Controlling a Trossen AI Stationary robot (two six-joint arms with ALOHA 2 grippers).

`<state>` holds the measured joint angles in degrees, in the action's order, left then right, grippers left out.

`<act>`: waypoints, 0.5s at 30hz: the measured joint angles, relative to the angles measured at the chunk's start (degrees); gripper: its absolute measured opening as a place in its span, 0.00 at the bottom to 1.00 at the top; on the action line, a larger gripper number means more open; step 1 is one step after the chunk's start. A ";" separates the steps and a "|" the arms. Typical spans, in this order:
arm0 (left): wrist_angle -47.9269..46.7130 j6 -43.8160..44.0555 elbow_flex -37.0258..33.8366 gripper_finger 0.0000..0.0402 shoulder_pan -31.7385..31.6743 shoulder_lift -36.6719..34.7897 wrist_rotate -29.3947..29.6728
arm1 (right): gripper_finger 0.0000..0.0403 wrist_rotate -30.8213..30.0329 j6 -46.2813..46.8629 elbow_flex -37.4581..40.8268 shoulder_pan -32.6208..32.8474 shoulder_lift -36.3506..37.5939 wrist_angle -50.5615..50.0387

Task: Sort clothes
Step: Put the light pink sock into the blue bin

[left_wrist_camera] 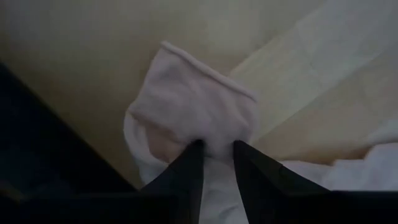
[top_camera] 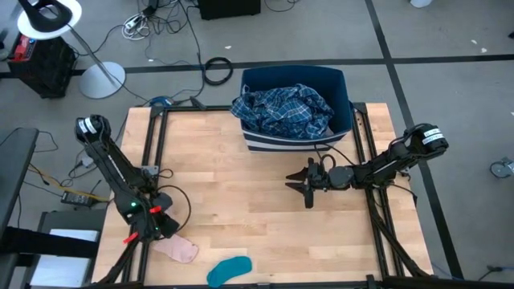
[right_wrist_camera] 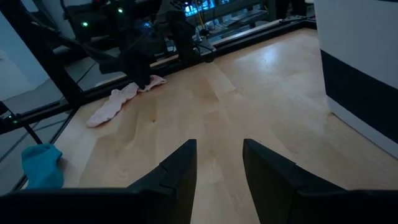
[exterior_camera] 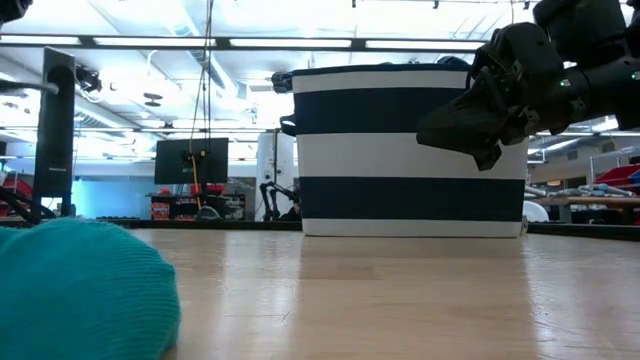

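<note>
A pink sock (top_camera: pixel 178 250) lies flat on the wooden table near its front left corner. My left gripper (top_camera: pixel 163 233) is down on the sock's left end, still part open over it. A teal sock (top_camera: pixel 229 270) lies flat at the front edge and also shows close up in the low view (exterior_camera: pixel 80 295). A blue plaid shirt (top_camera: pixel 285 111) is heaped in the navy-and-white striped bin (top_camera: pixel 347 96) at the table's far side. My right gripper (top_camera: pixel 306 186) hovers open and empty over the table's middle right, in front of the bin. My left gripper is about to pinch a bunched bit of the pink sock (left_wrist_camera: pixel 216 149) between its two fingers, at the end with the sock's open cuff (left_wrist_camera: pixel 205 78). The fingers come from above, slanting down. The rest of the sock lies slack on the table.
The bin (exterior_camera: pixel 410 150) stands at the table's far edge, right of the middle. Black frame rails (top_camera: pixel 152 152) run along the table's left and right sides. Bare wood (top_camera: pixel 233 185) spans the table's middle. Cables and a lamp stand (top_camera: pixel 100 76) lie on the floor beyond.
</note>
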<state>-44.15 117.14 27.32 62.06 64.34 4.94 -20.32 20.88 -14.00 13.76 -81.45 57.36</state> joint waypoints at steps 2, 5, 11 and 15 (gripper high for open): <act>3.58 -0.03 -2.23 0.23 0.00 -0.14 -0.79 | 0.33 0.02 -0.01 0.00 0.00 0.00 0.00; 6.24 0.41 -3.56 0.19 -0.17 -0.38 -1.72 | 0.33 0.02 0.03 0.00 0.00 0.00 0.00; 1.24 -2.72 0.47 0.02 -1.71 0.18 -0.31 | 0.33 0.02 0.03 0.00 0.00 0.00 0.00; -4.40 -3.35 4.41 0.01 -2.46 0.11 1.70 | 0.33 0.02 0.22 0.00 -0.02 0.00 0.04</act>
<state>-48.55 113.79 31.73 59.60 64.45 6.64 -20.29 21.09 -14.00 13.74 -81.45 57.41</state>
